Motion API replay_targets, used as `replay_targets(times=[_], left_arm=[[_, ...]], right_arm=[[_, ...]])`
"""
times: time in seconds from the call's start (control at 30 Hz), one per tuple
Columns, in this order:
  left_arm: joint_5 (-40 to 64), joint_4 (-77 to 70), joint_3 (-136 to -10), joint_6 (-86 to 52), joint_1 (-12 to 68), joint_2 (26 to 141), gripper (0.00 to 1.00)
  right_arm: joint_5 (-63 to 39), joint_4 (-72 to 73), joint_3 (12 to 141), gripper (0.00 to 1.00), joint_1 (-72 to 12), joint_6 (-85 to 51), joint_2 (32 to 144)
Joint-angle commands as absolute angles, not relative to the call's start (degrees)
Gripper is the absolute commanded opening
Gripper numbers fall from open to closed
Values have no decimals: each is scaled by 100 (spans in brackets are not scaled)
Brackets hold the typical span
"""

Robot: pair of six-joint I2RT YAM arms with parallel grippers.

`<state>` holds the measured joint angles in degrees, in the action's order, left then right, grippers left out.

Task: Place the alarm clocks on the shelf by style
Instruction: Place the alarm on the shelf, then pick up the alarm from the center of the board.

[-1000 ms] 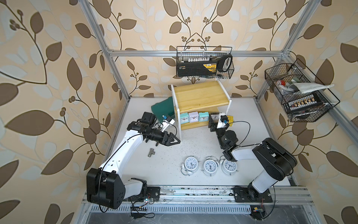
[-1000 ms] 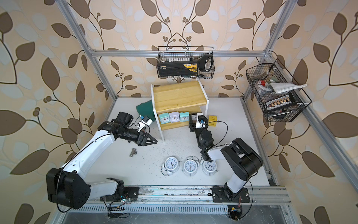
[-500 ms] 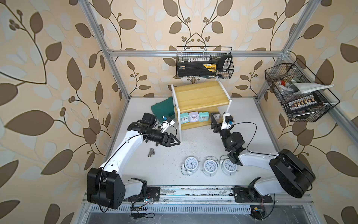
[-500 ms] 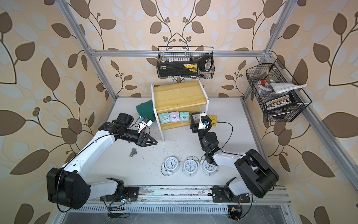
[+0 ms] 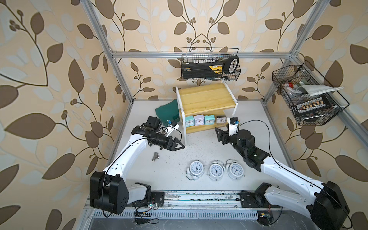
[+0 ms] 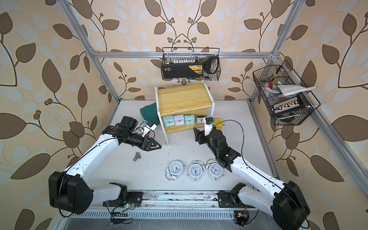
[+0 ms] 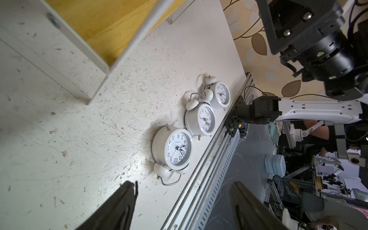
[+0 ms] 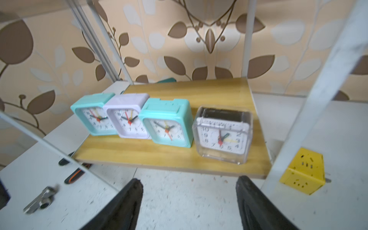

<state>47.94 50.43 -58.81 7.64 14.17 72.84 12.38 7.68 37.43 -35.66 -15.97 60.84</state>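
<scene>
We see the shelf [image 5: 207, 98] with four square clocks in a row on its lower board: a teal clock [image 8: 93, 115], a lilac clock [image 8: 127, 117], a second teal clock [image 8: 167, 123] and a clear-cased clock [image 8: 223, 135] nearest the shelf's right frame. The three round clocks [image 5: 216, 170] sit in a row on the table, well in front of the shelf; the leftmost seems to lie on its back. The right gripper [image 8: 189, 199] hovers just before the lower board, jaws apart, empty. The left gripper [image 5: 178, 146] hangs beside the shelf's left frame, also spread and empty.
</scene>
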Motion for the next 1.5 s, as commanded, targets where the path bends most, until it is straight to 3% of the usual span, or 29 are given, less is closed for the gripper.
replay_targets(times=[0.0,0.33,0.63,0.97,1.47], left_arm=[[4711,5016,-5923,941,1371,7278,78],[4553,4983,-5880,940,1380,7233,78],[4518,4957,-5862,940,1389,7242,78],[4535,4946,-5840,950,1389,7258,78],[4535,4948,-5840,967,1389,7269,78]], right_arm=[[951,-1051,4137,76,-3873,-2404,6027],[889,-3181,5233,81,-5077,-3759,6841],[1419,-3586,5707,91,-6105,-4609,7775],[737,-3285,6019,99,-6442,-3485,8730],[652,-3501,6515,99,-6473,-2780,9709]])
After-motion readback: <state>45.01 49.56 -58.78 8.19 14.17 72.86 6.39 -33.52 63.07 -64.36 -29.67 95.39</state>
